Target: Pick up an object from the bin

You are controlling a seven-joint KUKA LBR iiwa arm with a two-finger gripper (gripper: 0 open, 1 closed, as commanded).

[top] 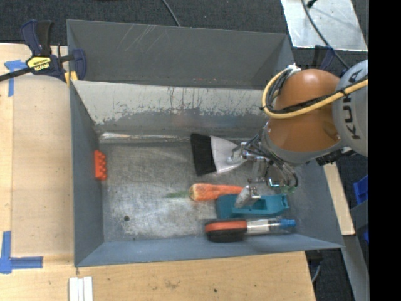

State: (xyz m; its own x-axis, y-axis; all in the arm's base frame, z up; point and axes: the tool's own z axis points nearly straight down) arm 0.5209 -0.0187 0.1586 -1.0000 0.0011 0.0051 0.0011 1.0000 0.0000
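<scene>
Grey metal walls of the bin (175,61) slope down to a scuffed floor, with a pale wooden surface (37,168) along the left of the frame. From the right the arm (307,115) reaches in, its wrist under a rounded orange cover with a yellow cable looped over it. The gripper (255,192) hangs low in the lower right part of the bin, directly over a teal plastic piece (266,204) that lies flat on the floor. Its tip is touching or just above the left end of that piece. Whether the gripper is spread or closed is not clear from this angle.

Just left of the teal plastic piece, touching it, lies an orange carrot (210,192) with a thin green stem pointing left. Below them, near the front wall, a black and red-orange oval thing (225,229) lies beside a clear tube with a blue cap (272,226). Above the carrot sits a black brush (202,153) with a white piece (222,148) next to it. Well apart, against the left wall, lies a small orange block (100,165).
</scene>
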